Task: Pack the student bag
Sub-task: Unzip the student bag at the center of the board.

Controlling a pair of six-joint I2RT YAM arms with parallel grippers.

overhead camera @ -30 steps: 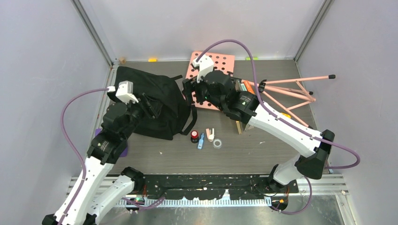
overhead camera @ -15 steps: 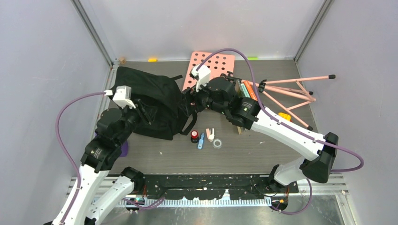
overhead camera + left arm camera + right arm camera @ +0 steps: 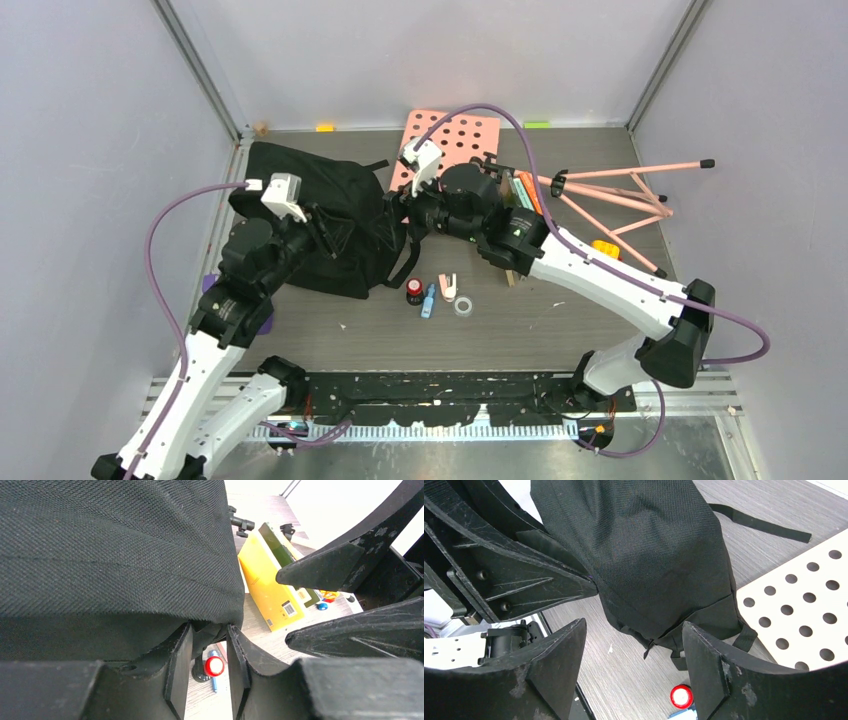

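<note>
**A:** Where is the student bag at this moment?

**B:** The student bag [image 3: 330,205] lies on the surface [image 3: 520,330], left of centre in the top view and a little toward the upper part. A black strap hangs out at its right edge.

**A:** What are the left fingers doing?

**B:** The left fingers [image 3: 181,655] are close together. In the left wrist view the lower hem of the bag sits at their tips, not pinched.

**A:** And the right fingers?

**B:** The right fingers [image 3: 566,650] stand wide apart and hold nothing. They are at the right edge of the bag, opposite the left fingers. In the right wrist view the lower corner of the bag shows in the gap between them. Whether they touch the fabric, I cannot tell.

**A:** What else lies on the surface?

**B:** A pink pegboard [image 3: 455,135] is at upper centre, just beside the bag. A pink tripod [image 3: 620,195] lies at upper right. Near the centre, below the right corner of the bag, there is a small thing with a red cap [image 3: 414,292] and a roll of tape [image 3: 463,305]. A yellow box [image 3: 267,590] shows in the left wrist view.
</note>
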